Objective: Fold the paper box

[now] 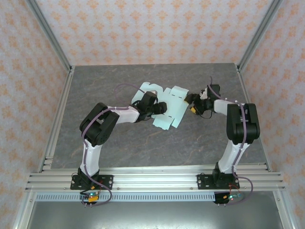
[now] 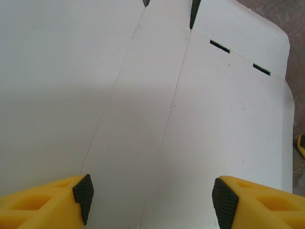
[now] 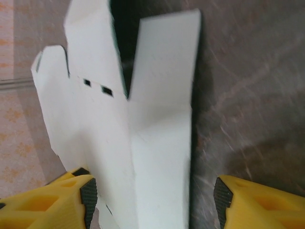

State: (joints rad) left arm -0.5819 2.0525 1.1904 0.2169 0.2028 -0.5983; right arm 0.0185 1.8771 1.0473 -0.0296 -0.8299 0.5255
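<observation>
Yellow plastic fingers tipped with black pads [image 2: 83, 193] frame the bottom of the left wrist view. The left jaws stand wide apart with nothing clamped between them, over the pale mint-blue die-cut card sheet that is the paper box [image 2: 190, 119]. The card spreads between and beyond the two pads. Long crease lines run away from the camera, and two small dark slots [image 2: 219, 46] sit near its far right edge. Whether the pads touch the card I cannot tell.

The right jaws are spread about as wide. The paper box [image 3: 152, 143] reaches in between their black pads [image 3: 222, 198]. The pad at the view's left is just beside the sheet's edge, and the other hangs apart from it over bare counter. Nothing is pinched. Here the sheet bends along a crease, and a dark notch splits two flaps at its far end.

From above, the paper box [image 1: 169, 107] lies unfolded on the dark grey stone-patterned counter [image 1: 143, 148], toward the back and between the two white arms. The left arm [image 1: 119, 115] reaches over the sheet's left part. The right arm [image 1: 238, 119] comes in at its right edge.
</observation>
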